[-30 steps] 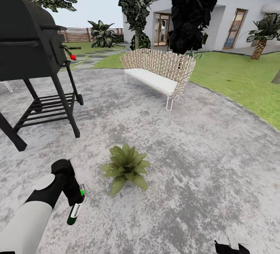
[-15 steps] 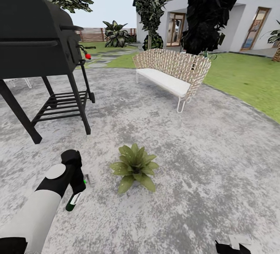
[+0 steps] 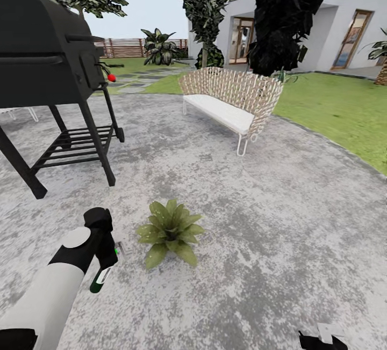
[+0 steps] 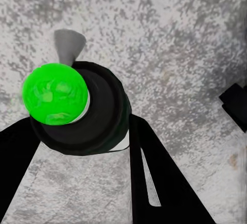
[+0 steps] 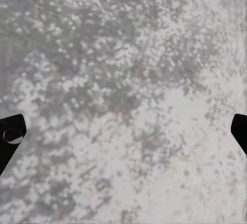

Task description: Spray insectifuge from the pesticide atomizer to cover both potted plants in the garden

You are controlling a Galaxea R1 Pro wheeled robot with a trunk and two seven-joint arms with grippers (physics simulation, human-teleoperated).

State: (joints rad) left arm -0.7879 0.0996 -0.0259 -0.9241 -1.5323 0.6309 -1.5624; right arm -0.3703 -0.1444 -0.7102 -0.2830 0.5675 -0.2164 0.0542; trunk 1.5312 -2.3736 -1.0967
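Left arm reaches forward and low over the mottled grey stone patio (image 3: 279, 221); left end effector (image 3: 107, 256) pinches the pesticide atomizer (image 3: 101, 279), a slim dark bottle with a white label, hanging base-down just beside a potted plant (image 3: 169, 232) with broad pointed leaves. Label text unreadable. Right end effector (image 5: 123, 131) fingers (image 5: 10, 136) spread wide over bare patio.

Flat, even daylight is filling every view, with no glare showing. In the head view, wide-angle distortion is bending the patio (image 3: 301, 189) edge around three o'clock, and the barbecue (image 3: 43, 49) at ten o'clock is rendering almost featureless black. Shadows are lying faint and soft. Both wrist views are looking coarse and grainy.
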